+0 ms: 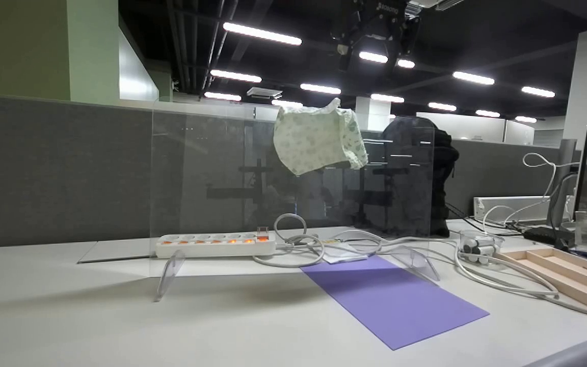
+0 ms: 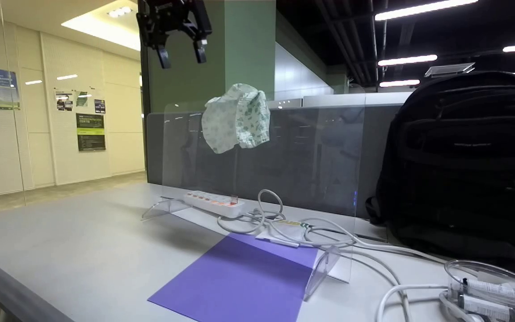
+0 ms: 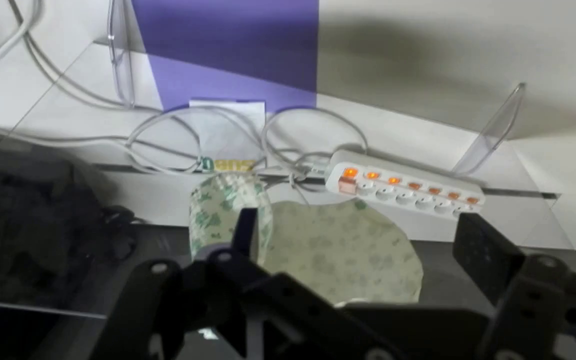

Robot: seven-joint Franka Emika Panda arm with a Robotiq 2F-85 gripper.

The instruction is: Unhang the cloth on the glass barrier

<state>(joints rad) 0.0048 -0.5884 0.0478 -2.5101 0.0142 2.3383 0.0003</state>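
Note:
A pale cloth with a green leaf pattern (image 1: 311,140) hangs over the top edge of the clear barrier (image 1: 202,168). The cloth (image 2: 221,123) and the barrier (image 2: 302,174) also show in the other exterior view. The barrier stands upright on clear feet on the white table. My gripper (image 1: 369,60) is open and empty, above the cloth and apart from it in both exterior views, with its fingers pointing down (image 2: 182,58). In the wrist view the cloth (image 3: 338,245) lies below and between the open fingers (image 3: 355,222). The gripper body hides its nearer part.
A white power strip (image 1: 214,247) and loose white cables (image 2: 275,214) lie behind the barrier. A purple sheet (image 1: 400,300) lies partly under it. A black backpack (image 2: 463,174), a clear cup (image 1: 479,247) and a wooden tray (image 1: 568,275) stand to one side. A grey partition (image 1: 59,168) stands behind.

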